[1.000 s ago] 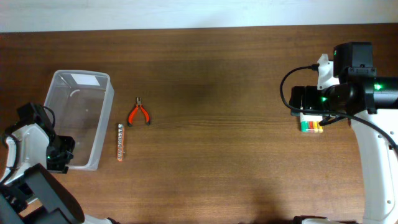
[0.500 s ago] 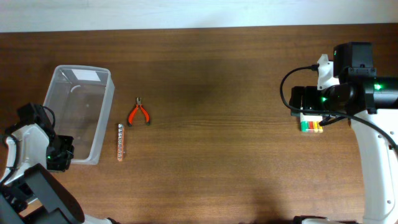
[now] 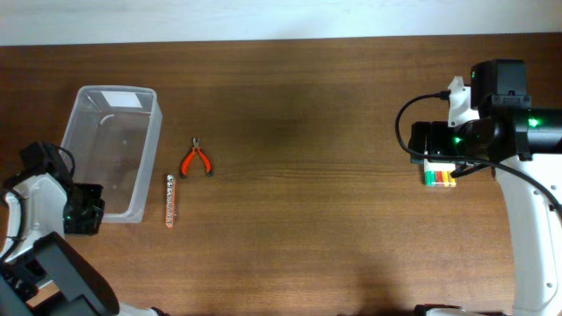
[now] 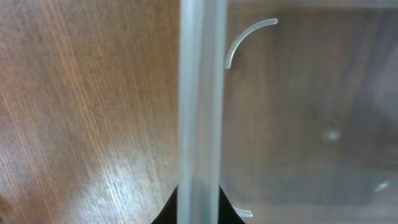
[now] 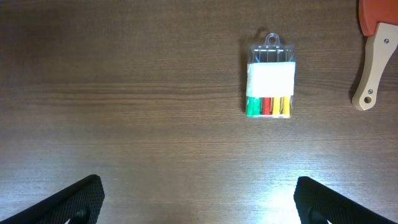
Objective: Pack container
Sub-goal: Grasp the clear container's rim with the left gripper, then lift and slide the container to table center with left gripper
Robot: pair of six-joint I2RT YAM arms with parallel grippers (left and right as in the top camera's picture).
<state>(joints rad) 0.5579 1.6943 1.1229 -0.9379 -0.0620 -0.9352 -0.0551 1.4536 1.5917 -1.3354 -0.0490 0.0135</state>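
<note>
Broadly, dark wood-grain table [image 3: 307, 132] carries the container [image 3: 116, 154]; pale strip [image 3: 263, 17] beyond.

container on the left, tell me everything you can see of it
The container is a clear plastic rectangular bin with rounded corners and a thick rim. It stands upright and looks empty, at the left end of the wooden table, a pale patch at its far end. The left gripper has its jaws shut on the rim of its near end. Nothing else touches it.
</note>
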